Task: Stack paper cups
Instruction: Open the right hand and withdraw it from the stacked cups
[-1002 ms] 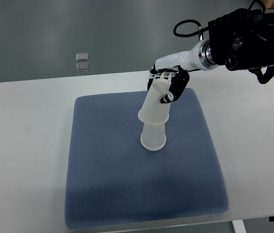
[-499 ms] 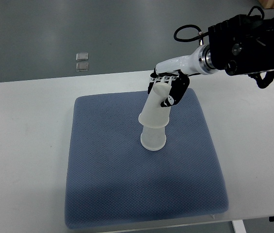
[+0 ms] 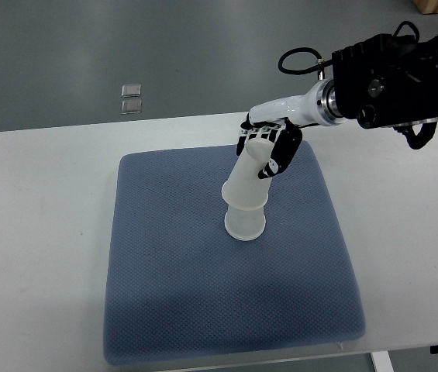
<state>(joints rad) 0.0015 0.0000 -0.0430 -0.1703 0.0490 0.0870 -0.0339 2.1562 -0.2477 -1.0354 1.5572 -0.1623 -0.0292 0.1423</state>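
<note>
A white paper cup (image 3: 244,224) stands upside down on the blue mat (image 3: 172,271), near its middle. My right hand (image 3: 267,147) is opening around a second upside-down paper cup (image 3: 250,178), tilted, with its wide rim set over the top of the standing cup. The hand is around the upper cup at its narrow end. The right arm comes in from the upper right. The left arm does not show.
The mat lies on a white table (image 3: 40,232). Two small clear objects (image 3: 131,98) lie on the grey floor beyond the table's far edge. The arm's black housing (image 3: 393,74) hangs over the table's far right corner.
The right hand has shifted slightly down with the upper cup. The cup's rim sits a little lower over the standing cup.
</note>
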